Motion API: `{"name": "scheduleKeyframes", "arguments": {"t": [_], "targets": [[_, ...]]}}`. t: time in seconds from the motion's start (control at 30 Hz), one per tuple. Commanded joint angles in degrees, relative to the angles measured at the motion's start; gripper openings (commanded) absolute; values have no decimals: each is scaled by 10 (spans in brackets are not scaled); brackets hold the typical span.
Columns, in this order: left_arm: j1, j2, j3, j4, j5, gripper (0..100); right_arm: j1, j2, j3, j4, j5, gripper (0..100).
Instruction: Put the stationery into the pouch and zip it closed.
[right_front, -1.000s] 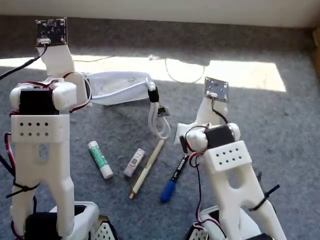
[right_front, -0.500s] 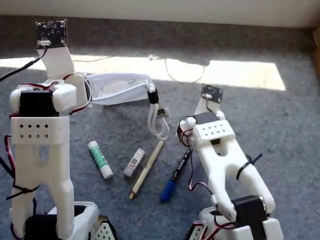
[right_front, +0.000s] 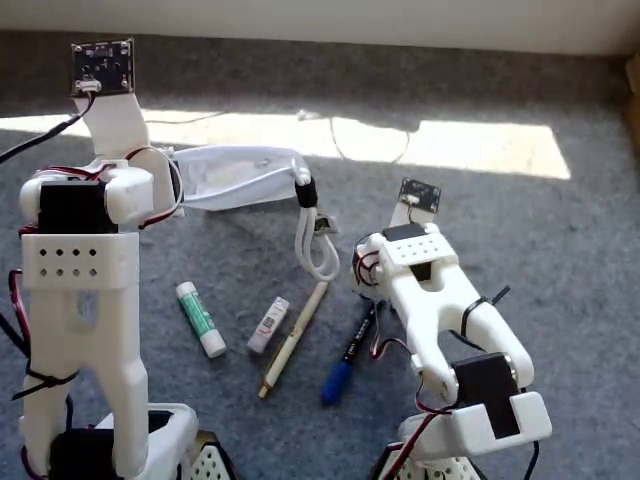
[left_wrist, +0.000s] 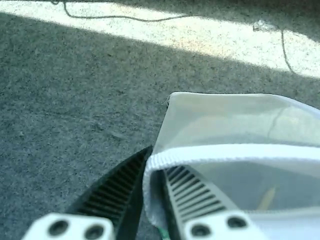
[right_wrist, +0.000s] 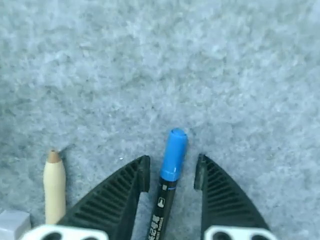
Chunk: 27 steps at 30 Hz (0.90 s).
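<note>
— Toward the near edge of the carpet (right_front: 560, 260), about the middle: what is your right gripper (right_wrist: 172, 165) on?

— The marker (right_wrist: 173, 147). My fingers stand wide, one on each side of its blue cap end, and as far as I can see neither touches it. I take this to be the pick-up of the first piece.

— How would you do it well?

— Centre first, so that both fingers meet the marker together. I would then sink until the tips are nearly on the pile. I would close on the black barrel, not the rounded cap, or it may squirt out. The pen (right_wrist: 54, 185) lies near one finger, so that finger must stay off it.

— And your left gripper (left_wrist: 156, 165)?

— It is pinched on the white rim of the pouch (left_wrist: 240, 125), which lies toward the far edge, left of the middle. The mouth gapes beside my fingers.

— What is in the pouch?

— Nothing I can be sure of. The glue stick (right_front: 200, 318), the small white tube (right_front: 268, 325), the pen and the marker all lie out on the carpet between my arms. A pale sliver shows through the mesh. I cannot tell whether it is inside or behind.
</note>
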<state>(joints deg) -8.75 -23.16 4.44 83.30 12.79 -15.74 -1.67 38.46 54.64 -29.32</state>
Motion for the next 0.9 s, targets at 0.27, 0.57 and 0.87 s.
{"name": "scheduleKeyframes", "arguments": {"t": [0.27, 0.57, 0.87], "targets": [[-6, 7, 10, 4, 3, 6, 2, 32, -40, -4, -3, 4], [-4, 7, 10, 5, 3, 6, 3, -101, -35, 50, -1, 4], [32, 7, 11, 5, 3, 6, 2, -249, 7, 51, 56, 4]]}}
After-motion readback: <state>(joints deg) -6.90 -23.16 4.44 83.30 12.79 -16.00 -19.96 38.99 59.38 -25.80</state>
